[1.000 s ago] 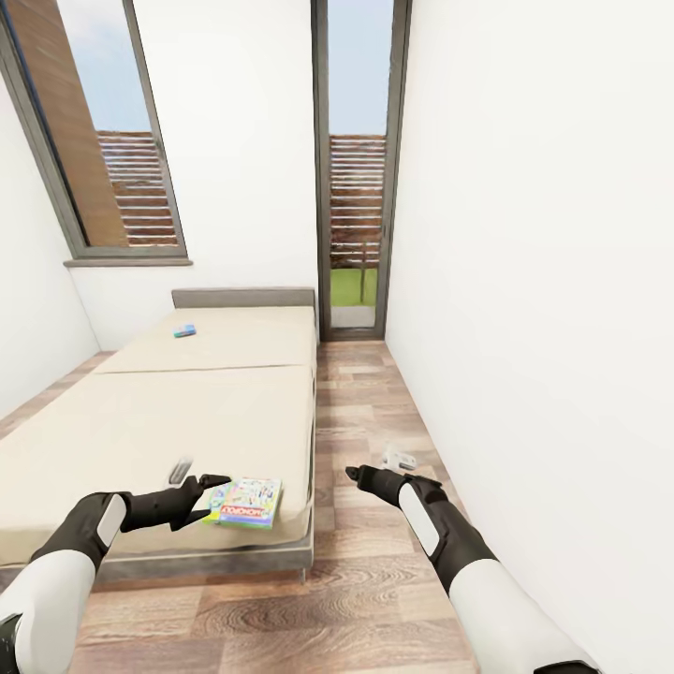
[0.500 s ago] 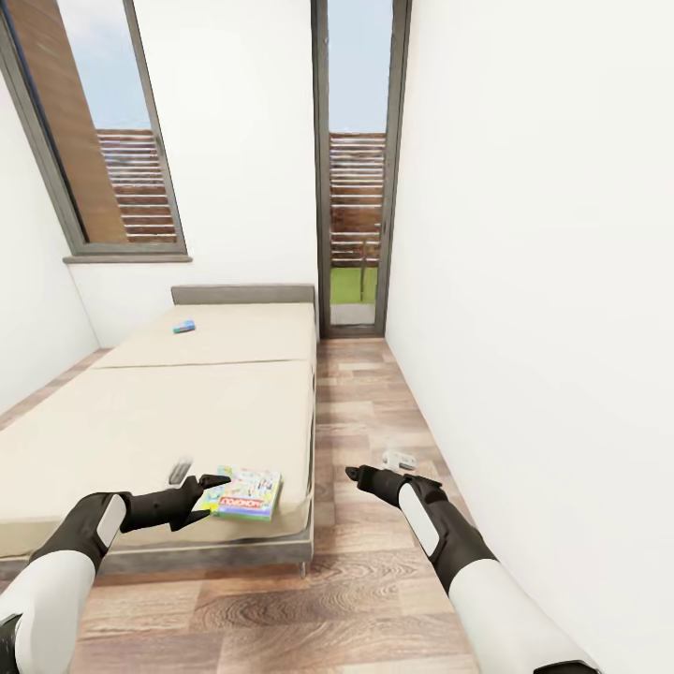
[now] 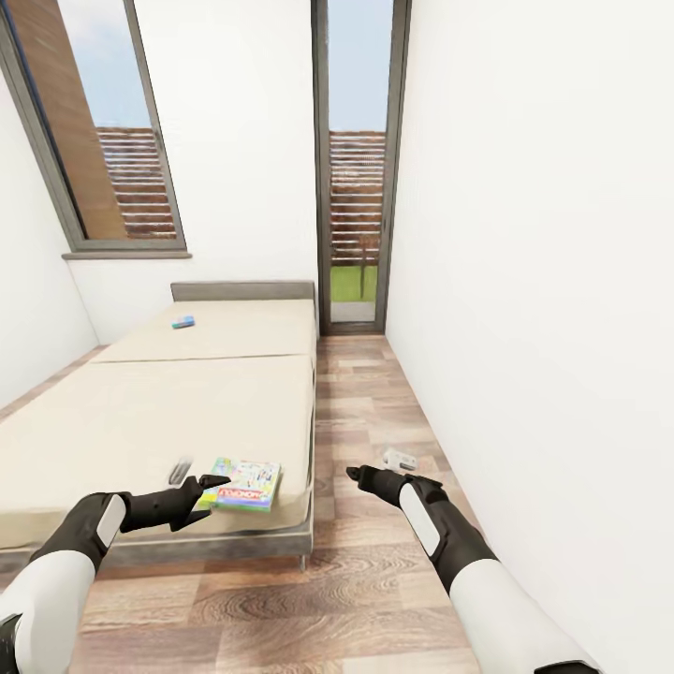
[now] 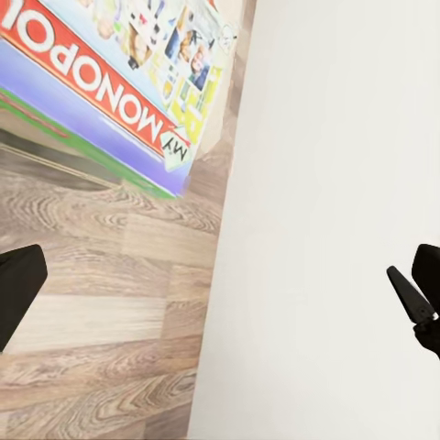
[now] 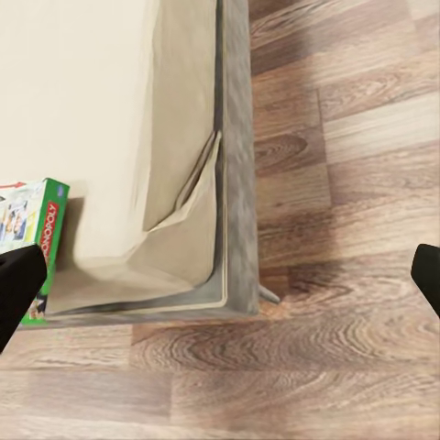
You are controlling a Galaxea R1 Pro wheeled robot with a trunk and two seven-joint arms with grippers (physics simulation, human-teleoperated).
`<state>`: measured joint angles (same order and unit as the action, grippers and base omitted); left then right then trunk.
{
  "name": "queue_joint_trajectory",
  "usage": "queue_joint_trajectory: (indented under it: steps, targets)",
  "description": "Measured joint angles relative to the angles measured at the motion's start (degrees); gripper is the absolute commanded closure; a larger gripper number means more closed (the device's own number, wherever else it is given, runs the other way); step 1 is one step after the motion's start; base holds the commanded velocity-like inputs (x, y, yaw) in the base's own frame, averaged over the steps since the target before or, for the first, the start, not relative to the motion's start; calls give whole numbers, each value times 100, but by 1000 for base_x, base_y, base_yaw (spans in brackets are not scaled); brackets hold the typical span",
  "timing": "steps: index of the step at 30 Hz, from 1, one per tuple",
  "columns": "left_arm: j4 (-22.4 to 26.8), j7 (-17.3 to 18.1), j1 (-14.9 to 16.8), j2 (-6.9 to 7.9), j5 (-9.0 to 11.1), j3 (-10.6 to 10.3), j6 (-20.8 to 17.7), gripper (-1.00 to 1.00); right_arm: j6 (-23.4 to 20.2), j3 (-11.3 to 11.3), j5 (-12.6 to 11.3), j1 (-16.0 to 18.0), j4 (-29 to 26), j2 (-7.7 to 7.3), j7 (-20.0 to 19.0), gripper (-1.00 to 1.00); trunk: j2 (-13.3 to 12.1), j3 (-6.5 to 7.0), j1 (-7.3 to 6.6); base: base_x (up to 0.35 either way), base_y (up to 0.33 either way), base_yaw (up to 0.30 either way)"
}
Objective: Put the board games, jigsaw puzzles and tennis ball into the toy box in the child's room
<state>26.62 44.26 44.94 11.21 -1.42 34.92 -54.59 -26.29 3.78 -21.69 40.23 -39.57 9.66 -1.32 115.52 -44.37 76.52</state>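
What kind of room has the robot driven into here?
Most likely a bedroom: a low bed with a beige mattress, a wood-plank floor, a tall window, and a Monopoly board game on the mattress corner.

The bed (image 3: 168, 412) has a matt beige cloth mattress; the floor (image 3: 365, 580) is grained wood plank (faintly glossy); the board game (image 3: 245, 483) looks like printed glossy card.

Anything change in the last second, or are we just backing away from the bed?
The whole head view has shifted: the bed and both board games sit a little higher and smaller, so the camera drew back. The near game and the far one lie where they were. Left gripper and right gripper stay open and empty.
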Motion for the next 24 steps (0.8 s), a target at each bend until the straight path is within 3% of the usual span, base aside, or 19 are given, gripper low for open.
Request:
queue_joint_trajectory:
  steps: [24]
  targets:
    - [9, 107, 9, 118, 45, -20, 42, -100, 6, 0, 0, 0, 6, 1, -2, -100, 963, -431, 527, 0, 0, 0]
